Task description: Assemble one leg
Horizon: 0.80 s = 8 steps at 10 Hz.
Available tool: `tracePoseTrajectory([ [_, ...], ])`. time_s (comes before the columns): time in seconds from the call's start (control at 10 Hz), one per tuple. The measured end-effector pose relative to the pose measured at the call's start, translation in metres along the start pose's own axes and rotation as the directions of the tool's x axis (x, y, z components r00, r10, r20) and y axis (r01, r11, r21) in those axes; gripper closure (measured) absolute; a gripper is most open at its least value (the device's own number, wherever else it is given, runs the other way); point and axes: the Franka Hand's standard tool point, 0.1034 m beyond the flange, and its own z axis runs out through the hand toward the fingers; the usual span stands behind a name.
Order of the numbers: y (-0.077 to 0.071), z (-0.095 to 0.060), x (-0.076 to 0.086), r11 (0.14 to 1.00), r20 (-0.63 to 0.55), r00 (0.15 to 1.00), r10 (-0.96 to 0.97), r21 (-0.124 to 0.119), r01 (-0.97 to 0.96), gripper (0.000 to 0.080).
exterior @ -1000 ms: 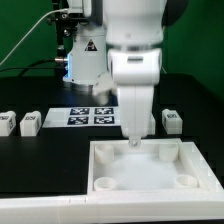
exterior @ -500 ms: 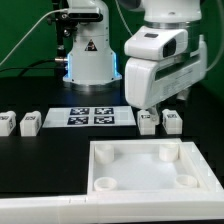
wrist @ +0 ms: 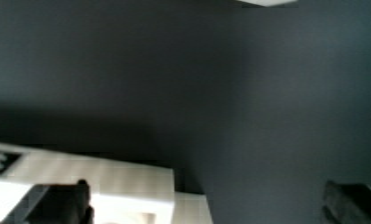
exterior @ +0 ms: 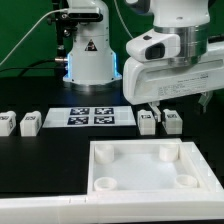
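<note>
Several small white legs with tags lie in a row on the black table: two at the exterior view's left (exterior: 5, 123) (exterior: 29, 123) and two at its right (exterior: 147, 122) (exterior: 171, 121). The large white tray-like piece (exterior: 150, 150) with round corner sockets lies in front. My gripper (exterior: 178, 104) hangs open and empty just above the two right legs, touching nothing. In the wrist view the gripper (wrist: 208, 205) shows dark fingers (wrist: 57, 205) far apart. A blurred white part (wrist: 93, 180) with a black tag corner lies by one finger; I cannot tell which part it is.
The marker board (exterior: 92, 117) lies flat between the two pairs of legs. The robot's base (exterior: 88, 55) with cables stands behind it. A green wall closes off the back.
My gripper has left the spot over the tray piece's back rim, risen, and moved to the exterior view's right. It now hangs above the two right legs. The parts have not moved.
</note>
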Motion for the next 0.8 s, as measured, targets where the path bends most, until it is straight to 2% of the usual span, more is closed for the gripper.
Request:
tracePoseTrajectory([
  [0.1, -0.008, 0.008, -0.011, 1.0, 0.045, 0.999, 0.013, -0.006, -0.013, 0.015],
  [0.3, -0.013, 0.012, -0.017, 1.0, 0.055, 0.998, 0.005, -0.004, -0.005, 0.015],
  [0.4, -0.013, 0.01, -0.03, 1.0, 0.189, 0.982, 0.005, -0.029, 0.0, 0.015],
  [0.5, -0.015, 0.007, -0.019, 1.0, 0.227, 0.974, 0.006, -0.029, 0.0, 0.015],
  [0.6, -0.012, 0.009, -0.027, 0.999, 0.344, 0.939, 0.007, -0.042, 0.008, 0.015],
  [0.7, -0.01, 0.007, -0.032, 0.998, 0.496, 0.868, 0.012, -0.053, 0.017, 0.015],
  [0.8, -0.011, 0.009, -0.027, 0.998, 0.58, 0.815, 0.016, -0.053, 0.018, 0.015],
])
